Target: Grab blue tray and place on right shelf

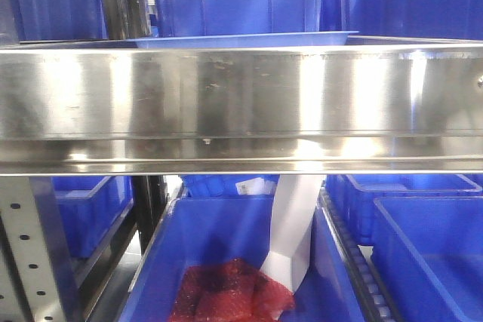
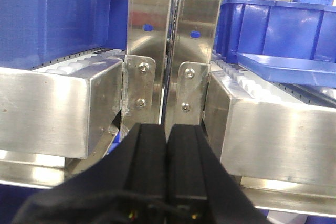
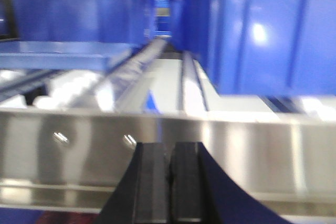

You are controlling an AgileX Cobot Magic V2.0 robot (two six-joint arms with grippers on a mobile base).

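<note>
Already resting on right shelf (image 1: 241, 103): blue tray (image 2: 294, 67), far behind the steel rail. Left claw (image 2: 167, 145) and right claw (image 3: 169, 177) both pressed closed, holding nothing. Placement seemingly done; next, probably backing away.

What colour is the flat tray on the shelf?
Light blue tray, seen best from the left wrist view.

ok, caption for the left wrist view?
Left gripper, fingers shut and empty, faces the rack uprights; blue tray rests on the right shelf.

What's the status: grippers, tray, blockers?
Left gripper shut, empty. Right gripper shut, empty. Blue tray resting on the right shelf, released. Nothing in the way.
</note>
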